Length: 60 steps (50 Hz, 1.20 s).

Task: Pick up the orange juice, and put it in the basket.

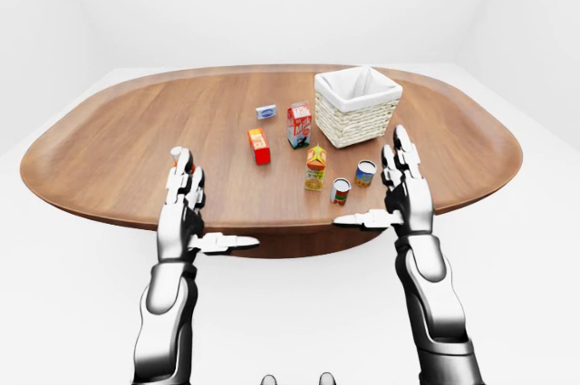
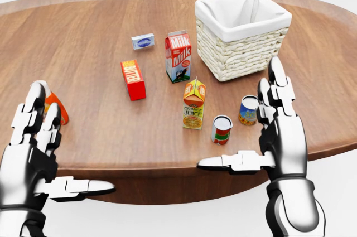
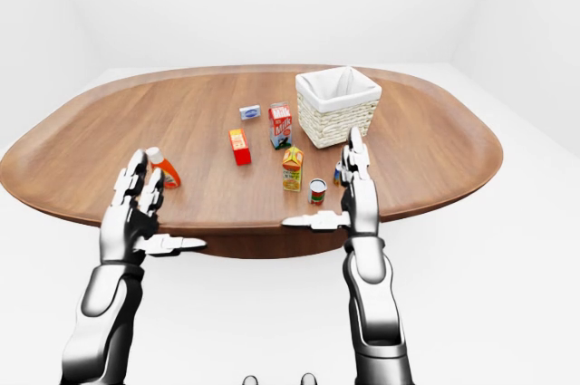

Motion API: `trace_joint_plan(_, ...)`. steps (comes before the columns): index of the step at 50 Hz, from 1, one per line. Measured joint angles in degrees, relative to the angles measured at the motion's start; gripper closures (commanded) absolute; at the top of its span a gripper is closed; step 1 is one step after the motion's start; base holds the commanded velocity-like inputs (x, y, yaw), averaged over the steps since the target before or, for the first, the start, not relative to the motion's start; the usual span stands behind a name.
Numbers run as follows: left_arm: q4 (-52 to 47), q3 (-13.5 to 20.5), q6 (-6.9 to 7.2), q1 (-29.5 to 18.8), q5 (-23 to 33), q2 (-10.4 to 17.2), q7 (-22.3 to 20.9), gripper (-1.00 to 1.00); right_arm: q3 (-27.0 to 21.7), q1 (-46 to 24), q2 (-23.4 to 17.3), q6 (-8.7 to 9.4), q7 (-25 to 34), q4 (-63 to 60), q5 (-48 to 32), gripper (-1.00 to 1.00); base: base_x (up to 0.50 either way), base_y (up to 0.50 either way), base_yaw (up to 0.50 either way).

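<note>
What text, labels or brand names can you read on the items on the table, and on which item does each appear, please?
"Milk" (printed twice): milk carton.
"ORANGE JUICE": orange juice carton.
Red box: yellow lettering, too blurred to read.
Small blue-and-white box: blue label, unreadable.
Two cans: pictures only, no legible words.
Orange bottle: label hidden by the left hand.
</note>
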Motion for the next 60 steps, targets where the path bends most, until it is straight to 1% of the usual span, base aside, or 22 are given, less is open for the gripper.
trace_joint_plan(6, -4.66, 1.84, 0.00, 1.21, -0.56, 0.18, -1.77, -1.00, 0.75, -0.54, 0.03, 0.00, 0.91, -3.17, 0.34, -1.00, 0.00, 0.00, 0.00)
trace_joint_plan(11, -8.75, 4.08, 0.00, 2.00, -1.91, 0.14, -2.64, -1.00, 1.81, -0.28, 0.31, 0.00, 1.92, -5.47, 0.32, -1.00, 0.00, 0.00, 0.00)
trace_joint_plan(26, -19.85, 15.65, 0.00, 2.48, -9.68, 1.87, -5.09, -1.00, 5.44, 0.36, 1.47, 0.00, 2.99, -12.21, -1.35, -1.00, 0.00, 0.00, 0.00)
trace_joint_plan(32, -21.39, 18.43, 0.00, 2.62, -11.04, 2.14, -5.74, -1.00, 6.35, 0.11, 1.82, 0.00, 2.70, -15.93, -1.89, -1.00, 0.00, 0.00, 0.00)
trace_joint_plan(42, -22.44, 20.55, 0.00, 2.75, -12.54, 2.26, -5.93, -1.00, 6.88, -0.81, 1.97, 0.00, 1.93, -22.02, -2.64, -1.00, 0.02, 0.00, 0.00)
trace_joint_plan(60, -23.22, 21.81, 0.00, 2.91, -14.10, 2.22, -5.62, -1.00, 7.30, -0.63, 1.97, 0.00, 1.63, -25.30, -3.28, -1.00, 0.44, -0.17, 0.00)
